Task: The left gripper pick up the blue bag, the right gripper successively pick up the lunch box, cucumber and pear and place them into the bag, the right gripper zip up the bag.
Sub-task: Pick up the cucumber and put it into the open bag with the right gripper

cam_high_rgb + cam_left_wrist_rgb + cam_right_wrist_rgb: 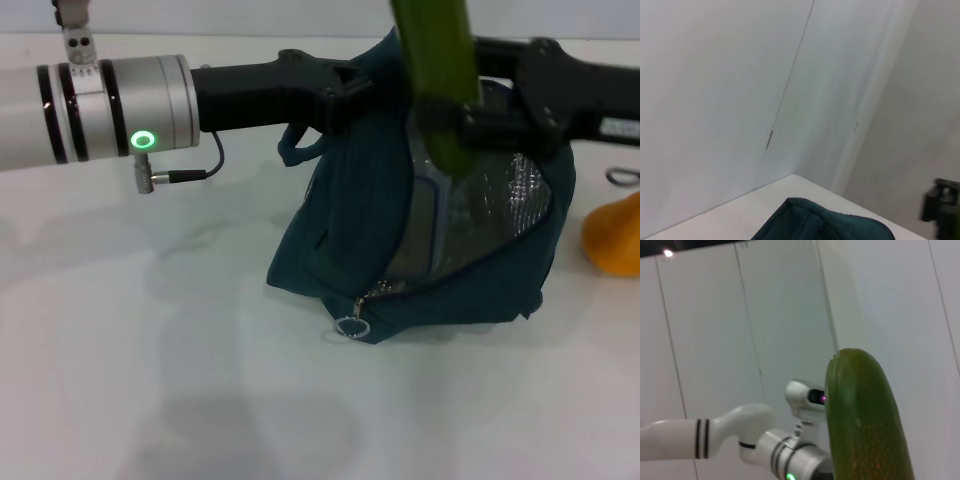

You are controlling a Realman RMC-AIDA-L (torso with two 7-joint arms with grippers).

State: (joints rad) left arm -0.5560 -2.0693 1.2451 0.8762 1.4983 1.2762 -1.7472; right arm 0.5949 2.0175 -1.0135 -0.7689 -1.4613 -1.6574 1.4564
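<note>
The blue bag [470, 270] stands on the white table, its mouth open and its silver lining showing. My left gripper [350, 85] reaches in from the left and is shut on the bag's upper edge, holding it up. My right gripper [468, 118] comes in from the right and is shut on the cucumber [435, 60], which it holds upright with its lower end in the bag's mouth. The cucumber takes up the lower right part of the right wrist view [865, 425]. The lunch box [422, 215] seems to lie inside the bag. The pear [615, 238] sits on the table to the right of the bag.
The zipper's metal ring pull [352, 326] hangs at the bag's near bottom corner. One loop handle [298, 148] droops below my left gripper. A small loop [622, 177] of my right arm's cable hangs above the pear. The bag's edge [815, 222] shows in the left wrist view.
</note>
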